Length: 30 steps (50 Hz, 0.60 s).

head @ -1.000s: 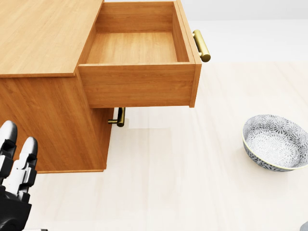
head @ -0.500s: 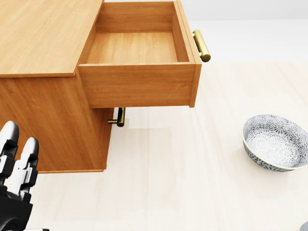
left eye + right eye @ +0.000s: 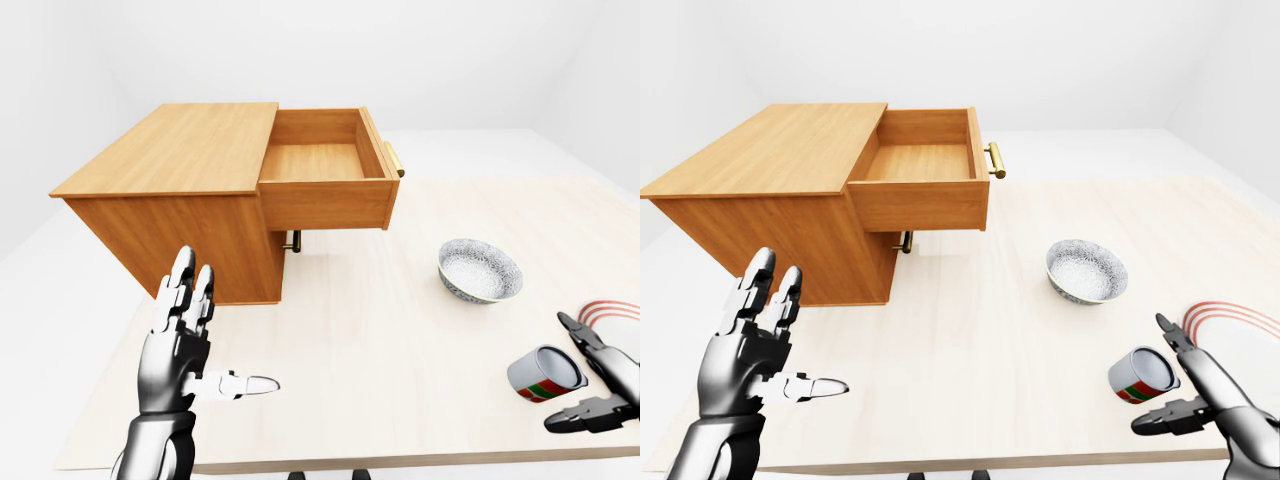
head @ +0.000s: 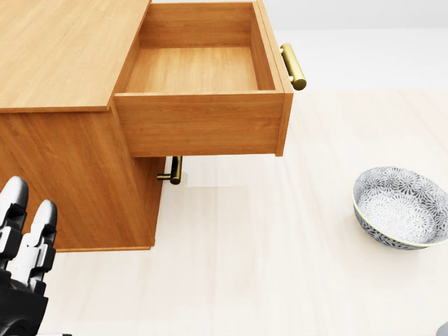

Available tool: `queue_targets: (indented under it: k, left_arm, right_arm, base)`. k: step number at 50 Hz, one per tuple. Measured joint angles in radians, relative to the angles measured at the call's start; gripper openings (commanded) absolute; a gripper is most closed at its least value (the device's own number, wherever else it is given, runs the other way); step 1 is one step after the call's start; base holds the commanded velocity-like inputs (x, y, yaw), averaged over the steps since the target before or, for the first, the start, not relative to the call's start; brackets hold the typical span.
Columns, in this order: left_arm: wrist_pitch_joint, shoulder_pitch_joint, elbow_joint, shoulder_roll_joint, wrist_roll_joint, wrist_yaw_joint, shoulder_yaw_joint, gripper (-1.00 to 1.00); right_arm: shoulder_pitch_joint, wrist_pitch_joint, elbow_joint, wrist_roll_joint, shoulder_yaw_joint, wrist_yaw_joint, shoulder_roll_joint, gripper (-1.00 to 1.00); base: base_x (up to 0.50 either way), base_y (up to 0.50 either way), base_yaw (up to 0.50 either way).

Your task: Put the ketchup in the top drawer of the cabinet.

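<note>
The wooden cabinet [image 3: 170, 160] stands at the upper left of the table. Its top drawer [image 3: 325, 165] is pulled out and empty, with a brass handle [image 3: 393, 160]. The ketchup [image 3: 545, 373], a small container with a red, green and white label, lies on its side at the lower right. My right hand [image 3: 580, 375] is open, and its fingers stand about the ketchup's right side without closing on it. My left hand [image 3: 215, 335] is open and empty at the lower left, below the cabinet. The head view shows its fingers and part of its palm [image 4: 28, 224].
A patterned grey bowl [image 3: 480, 270] sits on the pale table [image 3: 380, 330] between the cabinet and the ketchup. A red-ringed plate [image 3: 610, 312] shows at the right edge. The lower drawer's brass handle [image 3: 292, 241] sticks out under the open drawer.
In the head view my left hand's fingertips have sunk very slightly. The cabinet, drawer and bowl have not moved.
</note>
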Motion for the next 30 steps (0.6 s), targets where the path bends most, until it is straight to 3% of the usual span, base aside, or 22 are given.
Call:
queue_targets:
  k: [9,10,12,30]
  left_arm:
    - [0.002,-0.004,0.003,0.001,0.001,0.003,0.000,1.00]
    - [0.002,-0.004,0.003,0.001,0.001,0.003,0.000,1.00]
    - [0.003,-0.005,0.004,0.001,0.001,0.004,0.000,1.00]
    - [0.004,-0.016,0.017,0.004,0.006,0.012,-0.003,1.00]
  right_arm:
    - [0.014,0.000,0.039,0.009,-0.001,0.000,-0.008,1.00]
    - [0.016,0.000,0.041,0.009,-0.002,0.000,-0.008,0.03]
    - [0.021,0.000,0.045,0.008,-0.004,0.000,-0.009,-1.00]
    - [0.044,0.000,0.063,0.001,-0.005,0.000,0.004,-1.00]
  base:
    - [0.00,0.00,0.00]
    - [0.00,0.00,0.00]
    - [0.00,0.00,0.00]
    - [0.00,0.00,0.00]
